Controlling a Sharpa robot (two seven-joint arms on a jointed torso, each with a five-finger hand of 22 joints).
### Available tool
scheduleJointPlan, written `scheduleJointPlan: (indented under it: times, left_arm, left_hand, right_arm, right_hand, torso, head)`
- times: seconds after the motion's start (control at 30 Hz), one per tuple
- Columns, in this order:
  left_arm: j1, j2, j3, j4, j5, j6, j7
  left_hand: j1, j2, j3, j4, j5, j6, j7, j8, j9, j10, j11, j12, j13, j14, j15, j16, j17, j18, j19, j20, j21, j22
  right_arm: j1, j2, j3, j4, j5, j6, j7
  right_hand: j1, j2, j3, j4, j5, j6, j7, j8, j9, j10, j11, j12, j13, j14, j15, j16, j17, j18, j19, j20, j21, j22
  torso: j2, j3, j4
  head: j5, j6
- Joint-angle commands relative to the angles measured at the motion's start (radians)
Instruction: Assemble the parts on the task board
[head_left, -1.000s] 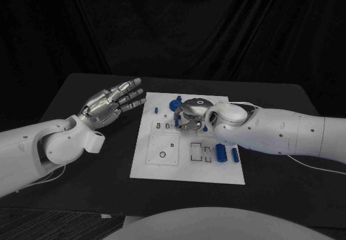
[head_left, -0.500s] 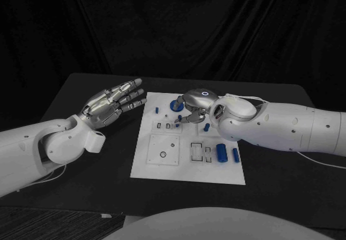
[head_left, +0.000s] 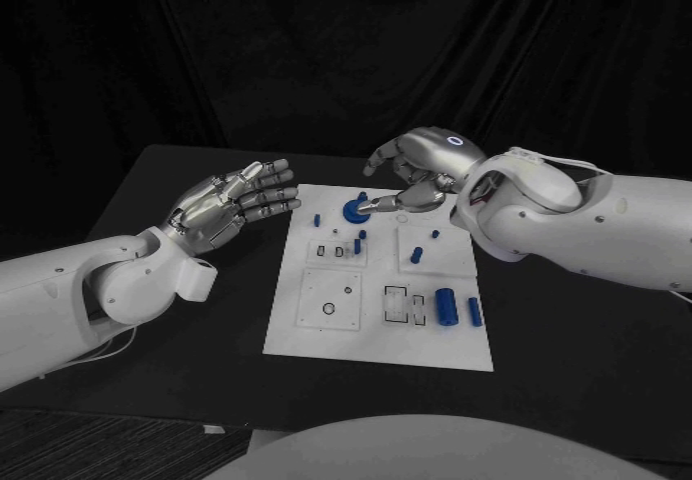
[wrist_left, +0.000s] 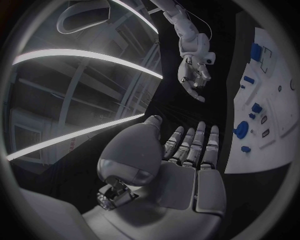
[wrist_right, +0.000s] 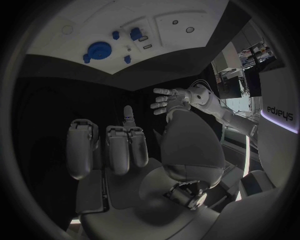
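We see the black table (head_left: 159, 200) carrying the flat white rectangular task board (head_left: 378, 335) at its middle, between the two white arms. The left arm reaches in low over the table, and its silver many-fingered left hand (head_left: 228, 208) hovers just beside the board's left edge, palm sideways, fingers straight and slightly spread, holding nothing. The right arm comes across above the board's far end; its silver right hand (head_left: 414, 175) hangs over the far edge with fingers curled downward and apart, and we see nothing held in them; in the right wrist view those fingers (wrist_right: 119, 147) are bent with nothing between them. On the board, a round blue disc-shaped part (head_left: 355, 211) sits near the far edge, just below the right hand's fingertips; whether they touch it we cannot tell. Two upright-lying blue cylindrical parts (head_left: 444, 303) rest side by side near the board's right edge, and a small blue peg (head_left: 415, 255) lies in the square recess (head_left: 433, 242) beyond them. A smaller blue pin (head_left: 359, 240) stands beside the little slots toward the centre.
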Motion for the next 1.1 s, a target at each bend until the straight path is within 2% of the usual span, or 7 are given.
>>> scheduleJointPlan:
  times: [0.03,0.23,0.33,0.43,0.47,0.73,1.1]
  left_arm:
    - [0.017,0.009,0.001,-0.013,-0.065,-0.131,0.051]
    - [0.089,0.035,0.002,-0.070,-0.388,-0.274,0.001]
    - [0.138,0.057,0.002,-0.112,-0.676,-0.292,-0.026]
    - [0.181,0.078,0.002,-0.139,-1.047,-0.304,-0.044]
    - [0.194,0.086,0.002,-0.144,-1.170,-0.297,-0.058]
    - [0.278,0.181,0.002,-0.152,-1.653,0.030,-0.401]
    - [0.310,0.414,0.003,-0.311,-1.032,0.475,-0.976]
  left_hand:
    - [-0.011,-0.026,-0.024,0.014,-0.041,0.067,0.001,0.023,0.022,0.142,0.031,0.131,0.041,0.136,0.010,0.100,0.032,-0.005,0.214,-0.002,0.120,0.054]
    - [-0.017,-0.051,-0.102,0.013,-0.197,0.346,0.047,0.094,0.061,0.486,-0.058,0.584,0.248,0.488,-0.097,0.585,0.241,0.037,0.613,-0.068,0.416,0.196]
    - [-0.074,-0.056,-0.195,0.014,-0.375,0.457,0.038,0.123,0.093,0.772,-0.128,0.959,0.721,0.826,-0.172,0.979,0.813,0.030,0.732,-0.139,0.721,0.426]
    - [-0.111,-0.050,-0.255,0.015,-0.410,0.530,0.000,0.148,0.122,1.263,-0.169,1.182,1.347,1.249,-0.215,1.122,1.449,-0.059,1.044,-0.175,1.163,1.059]
    - [-0.107,-0.042,-0.274,0.014,-0.413,0.542,-0.012,0.164,0.135,1.360,-0.184,1.214,1.482,1.262,-0.229,1.124,1.470,-0.082,1.111,-0.189,1.248,1.199]
    - [-0.285,-0.016,-0.402,0.015,-0.419,0.624,-0.050,0.235,0.208,1.360,-0.209,1.214,1.482,1.262,-0.251,1.124,1.470,-0.139,1.293,-0.215,1.376,1.479]
    - [-0.261,0.027,-0.367,-0.007,-0.415,0.599,-0.027,0.203,0.223,1.360,-0.190,1.214,1.482,1.262,-0.237,1.124,1.470,-0.139,1.293,-0.199,1.376,1.479]
  right_arm:
    - [0.021,-0.042,0.000,0.025,0.064,-0.116,0.031]
    - [0.041,-0.109,0.000,0.045,0.104,-0.167,0.050]
    - [0.043,-0.113,0.000,0.038,0.126,-0.165,0.046]
    - [0.040,-0.104,0.000,0.026,0.143,-0.146,0.032]
    - [0.037,-0.102,0.000,0.023,0.146,-0.138,0.028]
    - [0.016,-0.098,0.000,0.022,0.158,-0.097,0.014]
    - [0.012,-0.103,0.000,0.022,0.161,-0.068,-0.004]
  right_hand:
    - [-0.024,-0.002,-0.026,0.003,-0.009,0.057,-0.001,0.049,0.010,0.106,0.005,0.017,0.268,0.106,0.007,0.020,0.277,0.005,0.056,0.004,0.022,0.242]
    - [-0.028,-0.002,-0.026,0.003,-0.011,0.092,-0.006,0.084,0.030,0.106,0.002,0.017,0.268,0.106,0.005,0.020,0.277,0.001,0.063,0.002,0.038,0.247]
    - [-0.028,0.010,-0.024,0.003,-0.009,0.096,-0.007,0.094,0.037,0.106,0.004,0.017,0.268,0.106,0.006,0.020,0.277,0.001,0.064,0.002,0.039,0.247]
    - [0.015,0.058,0.014,0.000,0.013,0.091,-0.006,0.106,0.046,0.106,0.007,0.017,0.268,0.106,0.009,0.020,0.277,0.001,0.063,0.005,0.038,0.246]
    - [0.021,0.068,0.020,-0.001,0.013,0.091,-0.006,0.110,0.049,0.106,0.009,0.017,0.268,0.106,0.010,0.020,0.277,0.002,0.062,0.006,0.036,0.245]
    - [0.033,0.092,0.032,-0.001,0.013,0.088,-0.005,0.119,0.056,0.106,0.014,0.017,0.268,0.106,0.014,0.020,0.277,0.004,0.058,0.009,0.028,0.242]
    - [0.016,0.112,0.034,-0.001,0.013,0.087,-0.002,0.125,0.059,0.106,0.018,0.017,0.268,0.105,0.018,0.019,0.276,0.005,0.057,0.012,0.026,0.242]
  torso:
    - [0.000,0.0000,0.0010]
    - [-0.005,0.0057,-0.0014]
    - [-0.011,0.0119,-0.0043]
    - [-0.019,0.0251,-0.0107]
    - [-0.021,0.0302,-0.0143]
    - [-0.025,0.0498,-0.0390]
    - [-0.026,0.0931,-0.0901]
  head:
    - [0.011,0.000]
    - [0.035,0.000]
    - [0.043,0.000]
    - [0.047,0.000]
    - [0.052,0.000]
    - [0.070,0.000]
    - [0.112,0.000]
